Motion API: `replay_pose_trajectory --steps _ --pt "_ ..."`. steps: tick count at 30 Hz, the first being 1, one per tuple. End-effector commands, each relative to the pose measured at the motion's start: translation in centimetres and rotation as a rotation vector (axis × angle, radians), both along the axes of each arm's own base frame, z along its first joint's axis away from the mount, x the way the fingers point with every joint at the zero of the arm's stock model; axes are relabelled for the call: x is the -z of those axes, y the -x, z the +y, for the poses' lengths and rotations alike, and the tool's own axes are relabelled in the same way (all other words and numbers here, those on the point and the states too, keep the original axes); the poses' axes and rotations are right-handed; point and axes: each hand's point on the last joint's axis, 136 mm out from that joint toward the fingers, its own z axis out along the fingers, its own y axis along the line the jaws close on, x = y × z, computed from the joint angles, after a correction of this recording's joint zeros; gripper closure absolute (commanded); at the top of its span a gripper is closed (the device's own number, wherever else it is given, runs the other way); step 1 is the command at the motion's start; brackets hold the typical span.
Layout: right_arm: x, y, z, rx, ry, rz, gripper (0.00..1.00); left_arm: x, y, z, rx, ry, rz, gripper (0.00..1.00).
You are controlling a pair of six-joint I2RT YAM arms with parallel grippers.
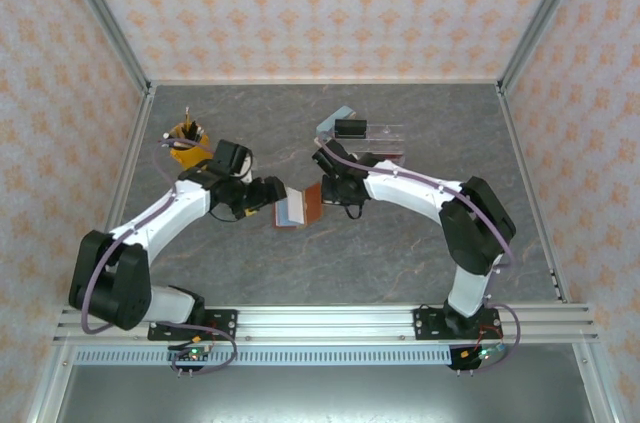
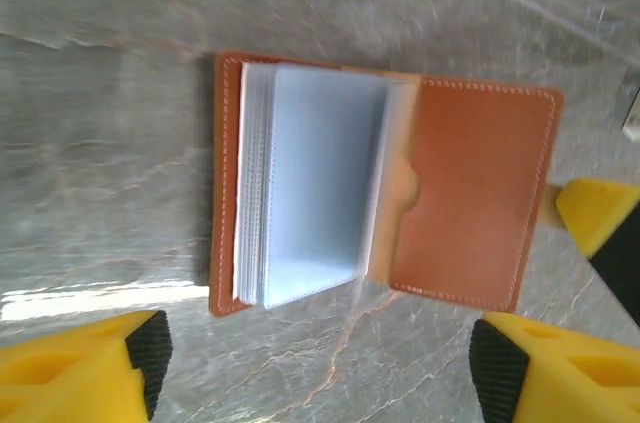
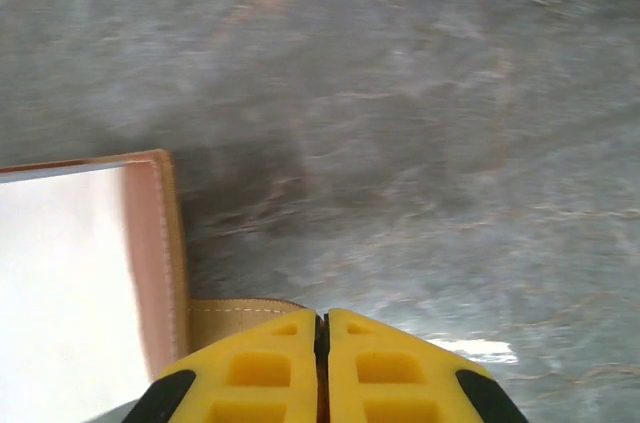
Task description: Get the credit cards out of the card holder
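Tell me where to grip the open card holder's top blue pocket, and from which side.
Likely its loose outer edge, away from the fold, where the stacked edges show. The top blue pocket stands up at a slant from the card holder, bound at the fold, so bring the left fingers in low from that outer side.

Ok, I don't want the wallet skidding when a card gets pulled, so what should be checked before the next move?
1. Card holder lying open on the table: no, its right side is lifted.
2. Left gripper open, facing the holder: ok.
3. Right gripper shut at the holder's tan tab: ok.
4. Tab actually pinned by it: cannot tell.
5. Pale blue top pocket facing up, unobstructed: ok.
6. A card edge exposed to pinch: cannot tell.
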Motion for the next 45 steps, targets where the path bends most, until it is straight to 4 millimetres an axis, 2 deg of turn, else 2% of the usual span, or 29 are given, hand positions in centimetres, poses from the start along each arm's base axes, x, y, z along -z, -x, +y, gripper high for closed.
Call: replay_pose_trajectory --steps 1,2,6,12,18,21,24,31,45 --pt "-0.8 -1.1 -1.6 0.037 0.029 -0.064 0.92 -0.4 -1.8 -1.4 0.002 0.036 -0.03 0.27" --pt "-0.4 -1.0 -2.0 0.037 0.041 -0.06 0.92 -0.1 -2.0 -1.7 0.006 0.035 -0.023 0.28" --pt "0.3 -1.1 -2.8 0.018 0.054 -0.044 0.92 0.2 -3.0 -3.0 0.025 0.051 -0.01 0.46" --pt "0.5 -1.1 -2.6 -0.029 0.06 -0.036 0.92 0.0 -4.0 -3.1 0.017 0.015 -0.048 0.47" --pt "1.5 -1.0 -2.6 -0.043 0.089 -0.006 0.92 0.8 -4.0 -3.5 0.021 0.002 -0.033 0.52" --pt "1.8 -1.0 -2.8 -0.034 0.091 -0.009 0.92 1.7 -3.8 -3.5 0.037 -0.009 -0.002 0.57" --pt "2.1 -0.8 -2.5 -0.032 0.072 0.009 0.92 2.6 -3.6 -3.8 0.057 -0.005 0.031 0.66" --pt "2.8 -0.5 -2.6 -0.029 0.077 0.023 0.92 3.7 -3.5 -3.6 0.064 -0.037 0.063 0.61" --pt "3.5 -0.3 -2.1 -0.036 0.061 0.046 0.93 5.5 -2.9 -4.3 0.073 -0.042 0.13 0.62"
